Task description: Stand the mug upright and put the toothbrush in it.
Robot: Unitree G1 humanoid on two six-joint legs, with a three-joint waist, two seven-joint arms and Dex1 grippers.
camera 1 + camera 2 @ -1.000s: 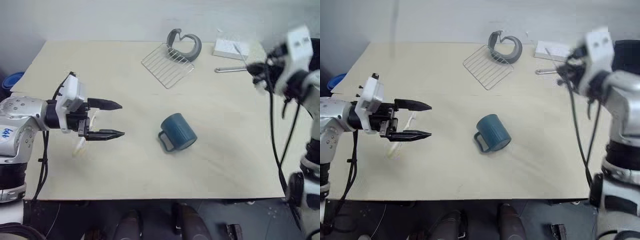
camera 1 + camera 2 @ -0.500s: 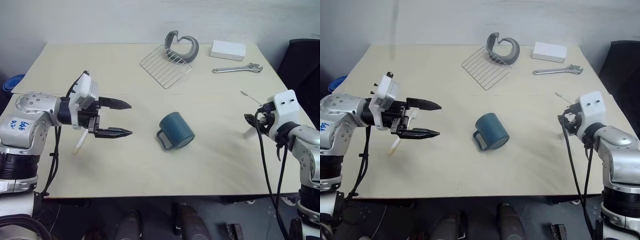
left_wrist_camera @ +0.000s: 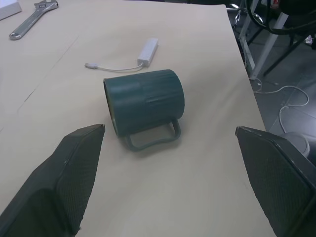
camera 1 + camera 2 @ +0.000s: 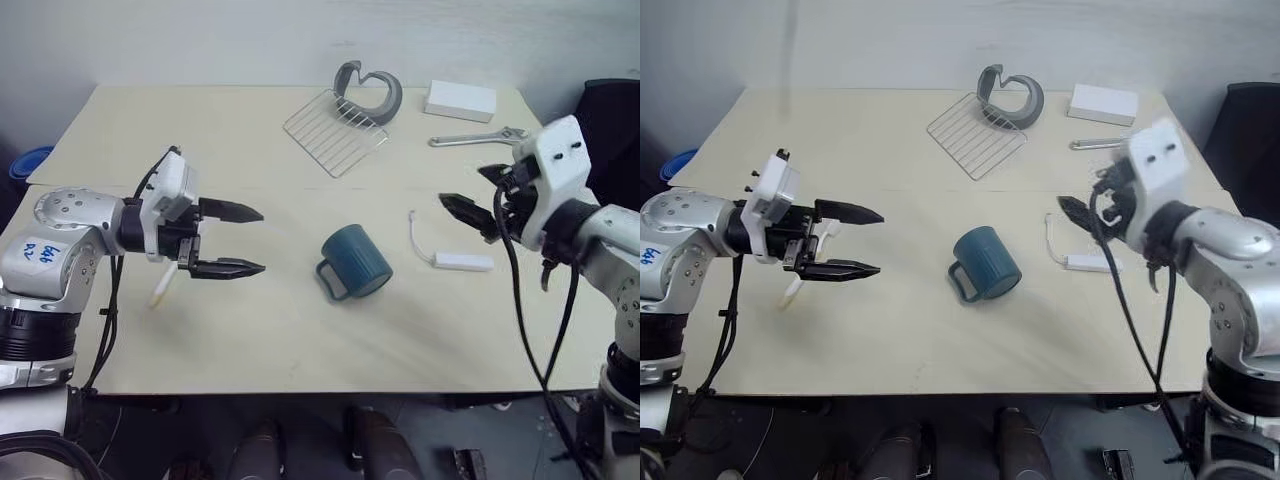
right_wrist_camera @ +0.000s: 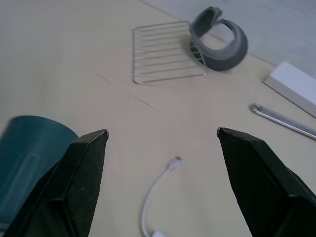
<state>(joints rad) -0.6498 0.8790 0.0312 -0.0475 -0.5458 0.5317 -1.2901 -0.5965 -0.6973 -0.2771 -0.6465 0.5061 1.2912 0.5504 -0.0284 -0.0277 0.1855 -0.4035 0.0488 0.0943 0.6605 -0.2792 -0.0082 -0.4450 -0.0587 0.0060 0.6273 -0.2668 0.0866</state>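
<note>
Nothing of the task done yet, judging by how things lie. Mug (image 4: 356,261) on its side near the middle of the bench (image 4: 250,340), handle (image 4: 331,281) toward the near edge, dark round body pointing away and to the right; needs tipping up onto its base first. Toothbrush (image 4: 162,288) flat on the bench at the left, mostly hidden under the left arm, pale handle poking out toward the near edge, well apart from the mug.

Left tool (image 4: 238,240) spread wide and empty, hovering above the bench to the left of the mug, fingers pointing straight at it. Seen from the left wrist, mug (image 3: 144,101) squarely framed between the two black fingers, no contact. Right tool (image 4: 466,212) also parted and empty, hanging over the bench to the right of the mug, just above a small white adapter (image 4: 462,261) with a thin cable (image 4: 415,232).

Further back, clear of the work: wire rack (image 4: 334,130), grey curved holder (image 4: 368,88), white box (image 4: 459,100), wrench (image 4: 475,139).

Still left, all of it: grip the mug, set it upright, pick up the toothbrush, drop it in. Likely step in hand: lining up on the mug from either side.
</note>
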